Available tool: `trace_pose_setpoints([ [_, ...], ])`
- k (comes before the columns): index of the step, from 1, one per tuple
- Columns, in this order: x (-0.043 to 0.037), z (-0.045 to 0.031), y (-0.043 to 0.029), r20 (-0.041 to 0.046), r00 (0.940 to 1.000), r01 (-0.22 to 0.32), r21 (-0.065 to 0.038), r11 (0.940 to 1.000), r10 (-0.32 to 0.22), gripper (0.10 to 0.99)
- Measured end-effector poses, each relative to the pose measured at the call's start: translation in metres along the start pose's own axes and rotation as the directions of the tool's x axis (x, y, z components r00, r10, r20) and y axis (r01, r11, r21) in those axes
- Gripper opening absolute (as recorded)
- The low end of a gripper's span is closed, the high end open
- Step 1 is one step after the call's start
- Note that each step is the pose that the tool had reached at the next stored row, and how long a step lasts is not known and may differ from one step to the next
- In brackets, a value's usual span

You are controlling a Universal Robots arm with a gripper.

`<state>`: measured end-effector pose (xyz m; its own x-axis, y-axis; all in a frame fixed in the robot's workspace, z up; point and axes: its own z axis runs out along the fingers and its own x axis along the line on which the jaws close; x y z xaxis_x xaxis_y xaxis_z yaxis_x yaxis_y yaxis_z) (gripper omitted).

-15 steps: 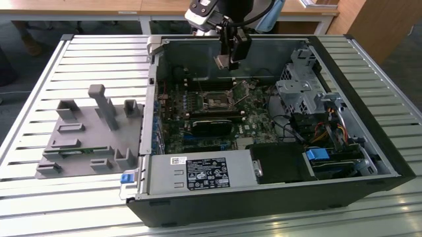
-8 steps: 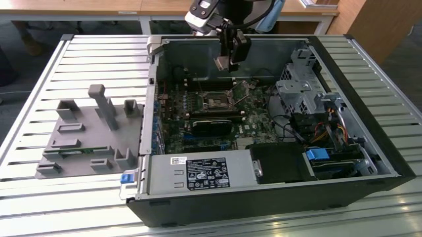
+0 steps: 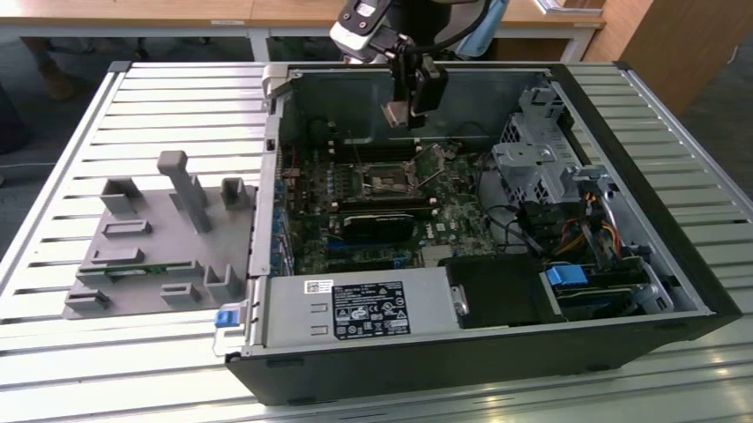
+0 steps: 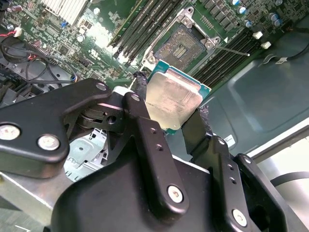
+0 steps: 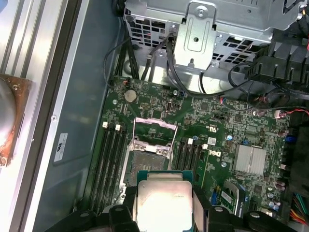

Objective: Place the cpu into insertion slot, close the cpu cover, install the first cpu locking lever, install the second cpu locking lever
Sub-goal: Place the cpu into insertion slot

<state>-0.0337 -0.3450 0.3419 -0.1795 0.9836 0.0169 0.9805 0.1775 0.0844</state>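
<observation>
My gripper (image 3: 408,113) hangs inside the open computer case, above the motherboard (image 3: 353,207) and a little toward the case's far wall from the insertion slot (image 3: 386,179). It is shut on the cpu (image 4: 173,99), a flat square chip with a silvery top, held by two opposite edges between the black fingers (image 4: 140,92). In both wrist views the insertion slot (image 5: 145,162) lies bare with its dark centre showing. The cpu cover (image 5: 154,129) stands swung up at the slot's right side in the exterior view. A thin locking lever (image 4: 231,50) sticks out beside the slot (image 4: 182,46). The cpu (image 5: 164,203) is apart from the slot.
Memory slots (image 5: 110,154) flank the socket on both sides. A metal drive cage (image 3: 535,159) with cables fills the case at the exterior view's right, and a power supply (image 3: 353,308) sits along the near wall. A grey fixture (image 3: 165,233) rests on the slatted table to the left.
</observation>
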Motion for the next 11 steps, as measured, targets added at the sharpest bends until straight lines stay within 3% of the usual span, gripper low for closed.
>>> trace_pose_setpoints([
  [7,0.0,0.0021,-0.0004,0.0045,0.9986,-0.053,-0.001,0.9986,0.053,0.541],
  [11,0.0,0.0039,-0.0005,0.0098,0.9932,-0.116,-0.002,0.9932,0.116,0.541],
])
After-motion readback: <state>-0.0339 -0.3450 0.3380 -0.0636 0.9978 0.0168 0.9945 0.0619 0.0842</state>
